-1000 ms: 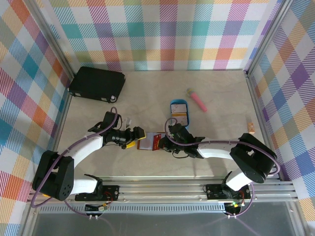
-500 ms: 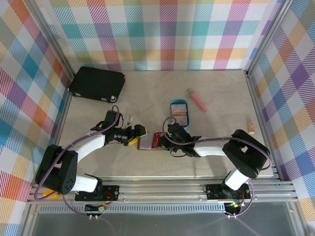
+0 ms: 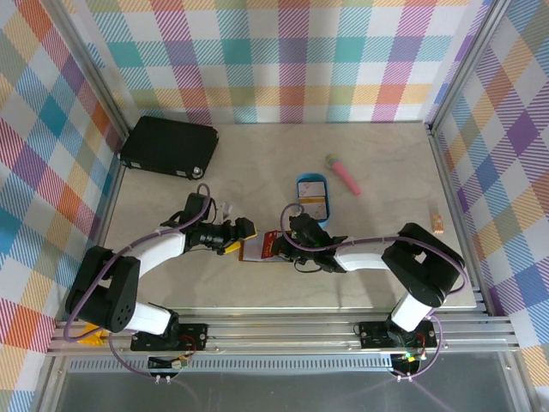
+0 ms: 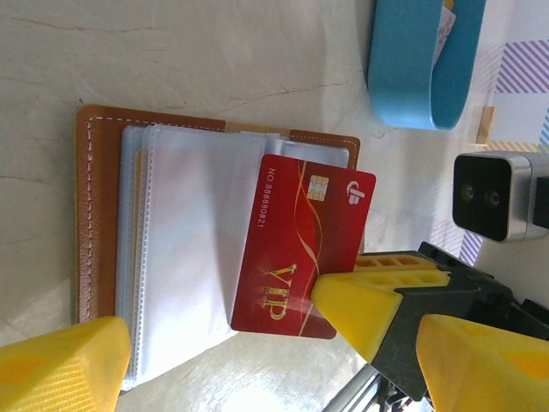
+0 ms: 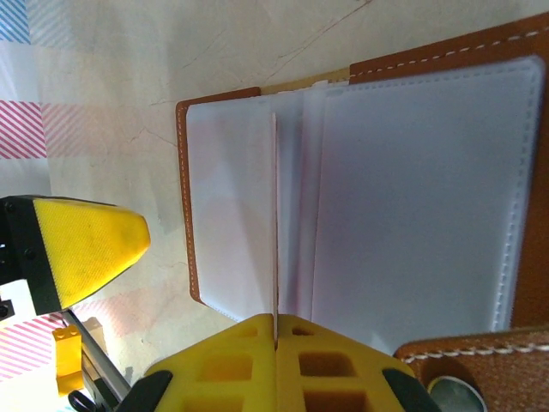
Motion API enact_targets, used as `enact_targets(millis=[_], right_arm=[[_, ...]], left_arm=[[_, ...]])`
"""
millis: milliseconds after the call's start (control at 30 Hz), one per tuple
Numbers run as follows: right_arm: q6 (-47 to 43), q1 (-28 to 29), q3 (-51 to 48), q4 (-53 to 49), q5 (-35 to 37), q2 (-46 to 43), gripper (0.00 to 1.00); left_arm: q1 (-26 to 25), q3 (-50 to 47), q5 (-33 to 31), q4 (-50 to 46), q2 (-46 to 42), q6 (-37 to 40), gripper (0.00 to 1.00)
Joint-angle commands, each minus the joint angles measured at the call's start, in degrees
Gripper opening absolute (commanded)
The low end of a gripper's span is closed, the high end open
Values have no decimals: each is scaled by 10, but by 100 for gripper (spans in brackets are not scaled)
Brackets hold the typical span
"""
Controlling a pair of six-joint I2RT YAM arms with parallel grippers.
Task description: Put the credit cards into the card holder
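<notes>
Your right pincer [image 5: 275, 333] is clamped on the red plastic VIP card [image 4: 300, 249], which lies over the opened brown leather card holder [image 4: 94, 215] on the table [image 4: 171, 60]. Your left pincer [image 3: 238, 233] gapes wide, empty.

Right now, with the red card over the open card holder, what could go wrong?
The right gripper pinches the red card by one edge, askew to the clear sleeves; it may pivot or snag. The left gripper is open and grips nothing, so the card holder could slide when pushed.
</notes>
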Motion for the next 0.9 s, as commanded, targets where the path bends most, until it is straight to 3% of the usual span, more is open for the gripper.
enact_targets(millis=[0,867], right_arm=[[-8,2,3,-9,14,-27,0],[-18,-13,24,-51,-13,-14,0]], left_arm=[[-1,-8,17,17,11,7,86],[-16,-9,19,24,40,9,86]])
